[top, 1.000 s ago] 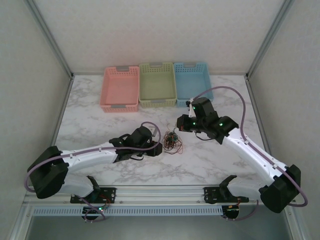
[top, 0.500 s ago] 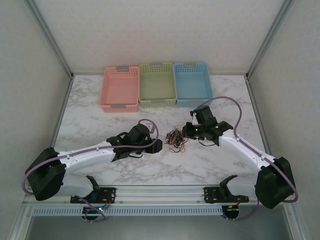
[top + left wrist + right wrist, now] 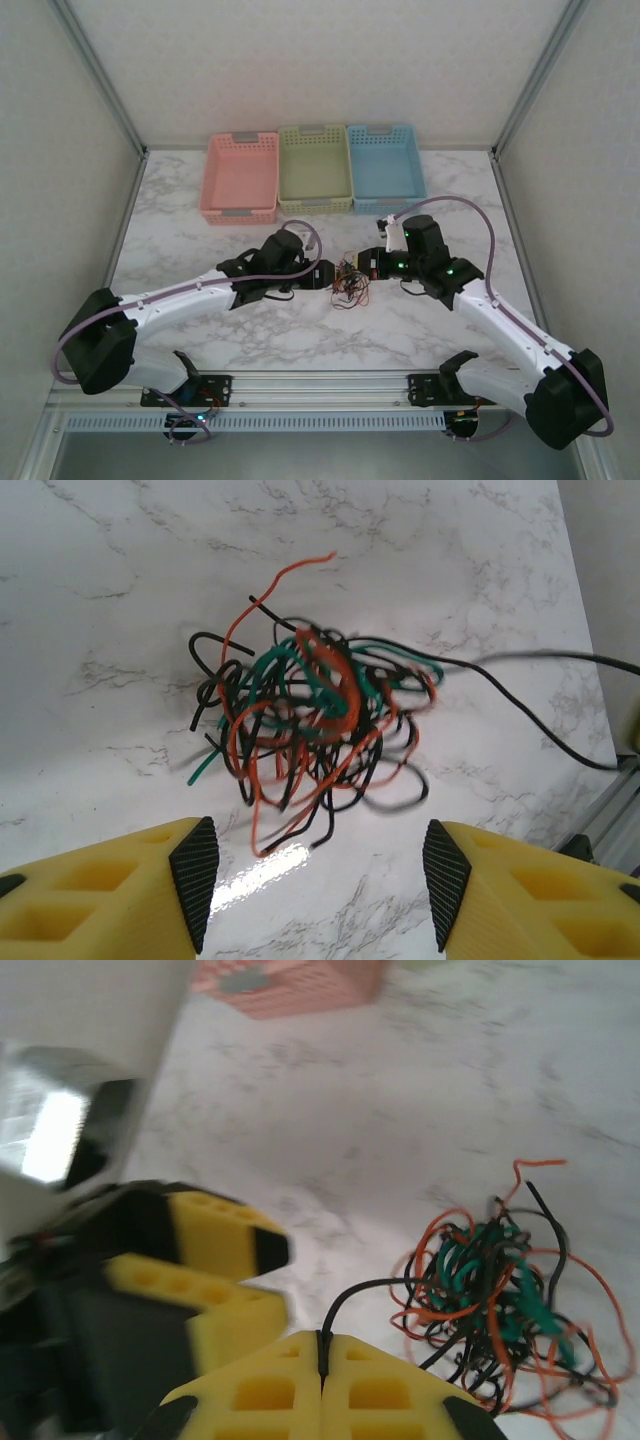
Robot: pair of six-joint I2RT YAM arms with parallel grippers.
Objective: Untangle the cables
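The cables [image 3: 348, 283] lie as one tangle of black, red-orange and teal-green wires on the marble table between the two arms. In the left wrist view the tangle [image 3: 310, 720] sits just beyond my left gripper [image 3: 320, 880], which is open with nothing between its yellow fingers [image 3: 190, 880]. My left gripper [image 3: 324, 276] is at the tangle's left side. My right gripper [image 3: 322, 1348] is shut on one black cable [image 3: 345, 1305] that curves off into the tangle [image 3: 500, 1300]. In the top view the right gripper [image 3: 364, 262] is at the tangle's upper right.
Three baskets stand in a row at the back of the table: pink [image 3: 241, 178], green [image 3: 315, 168] and blue [image 3: 386, 162]. In the right wrist view the left gripper's yellow fingers [image 3: 215, 1260] are close to the right gripper's left side. Loose black strands [image 3: 560, 750] trail right.
My left gripper has moved up and right to the tangle and opened wider. The right gripper, still shut, dropped to the tangle's upper right edge, and the arm has swung.
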